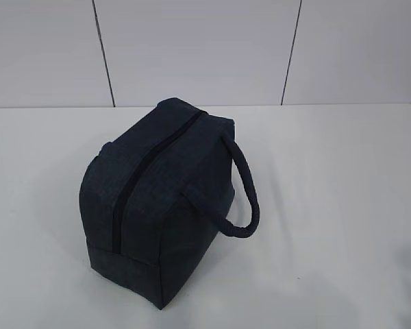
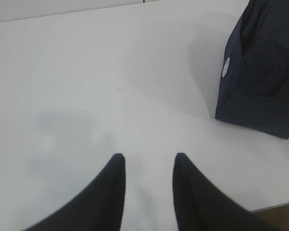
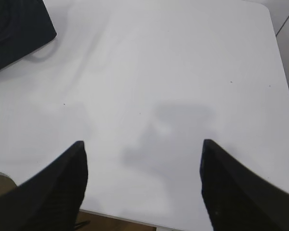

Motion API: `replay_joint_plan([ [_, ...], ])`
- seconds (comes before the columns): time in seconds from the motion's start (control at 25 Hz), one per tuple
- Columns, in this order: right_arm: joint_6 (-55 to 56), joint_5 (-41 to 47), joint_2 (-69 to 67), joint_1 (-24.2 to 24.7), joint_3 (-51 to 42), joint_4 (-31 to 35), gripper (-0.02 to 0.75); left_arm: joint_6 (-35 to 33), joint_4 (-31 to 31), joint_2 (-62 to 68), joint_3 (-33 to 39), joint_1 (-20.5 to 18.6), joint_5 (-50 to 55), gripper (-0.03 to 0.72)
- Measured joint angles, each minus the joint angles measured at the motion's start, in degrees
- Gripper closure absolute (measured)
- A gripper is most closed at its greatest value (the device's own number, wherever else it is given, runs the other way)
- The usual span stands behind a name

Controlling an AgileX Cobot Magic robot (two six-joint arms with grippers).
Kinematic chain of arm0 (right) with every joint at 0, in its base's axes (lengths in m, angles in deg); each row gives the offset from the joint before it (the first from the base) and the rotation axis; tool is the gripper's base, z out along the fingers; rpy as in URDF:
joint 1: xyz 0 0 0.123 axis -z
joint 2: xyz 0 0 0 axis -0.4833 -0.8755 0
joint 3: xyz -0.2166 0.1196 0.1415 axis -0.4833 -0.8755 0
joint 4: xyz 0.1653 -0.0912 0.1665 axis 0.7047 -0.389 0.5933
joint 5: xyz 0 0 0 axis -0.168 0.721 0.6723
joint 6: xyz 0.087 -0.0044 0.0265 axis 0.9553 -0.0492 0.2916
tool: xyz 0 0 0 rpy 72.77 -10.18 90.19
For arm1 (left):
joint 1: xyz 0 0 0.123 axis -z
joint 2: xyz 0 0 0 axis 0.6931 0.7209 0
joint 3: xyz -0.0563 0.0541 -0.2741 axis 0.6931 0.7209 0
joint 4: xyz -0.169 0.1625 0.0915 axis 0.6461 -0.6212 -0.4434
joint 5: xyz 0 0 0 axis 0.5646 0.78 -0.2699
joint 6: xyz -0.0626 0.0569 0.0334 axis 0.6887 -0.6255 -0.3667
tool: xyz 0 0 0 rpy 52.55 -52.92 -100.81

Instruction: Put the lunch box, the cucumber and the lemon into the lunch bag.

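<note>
The lunch bag (image 1: 157, 205) stands on the white table (image 1: 342, 205), with its top zipper (image 1: 127, 188) closed and one loop handle (image 1: 243, 195) hanging out to the side. The left gripper (image 2: 147, 161) hangs over bare table with its two black fingers (image 2: 111, 192) a little apart, holding nothing. The bag is off to its right. The right gripper (image 3: 142, 147) is spread wide and empty, with a corner of the bag far to its left.

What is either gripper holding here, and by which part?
Nothing is held. The left gripper and the right gripper both have their fingers apart over bare table, and the lunch bag stands untouched.
</note>
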Motion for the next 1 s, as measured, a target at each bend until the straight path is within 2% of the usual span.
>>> replay_joint_plan([
  [1.0, 0.0, 0.0, 0.0, 0.0, 0.0, 0.0, 0.186, 0.0, 0.0, 0.0, 0.0, 0.0, 0.0, 0.446],
])
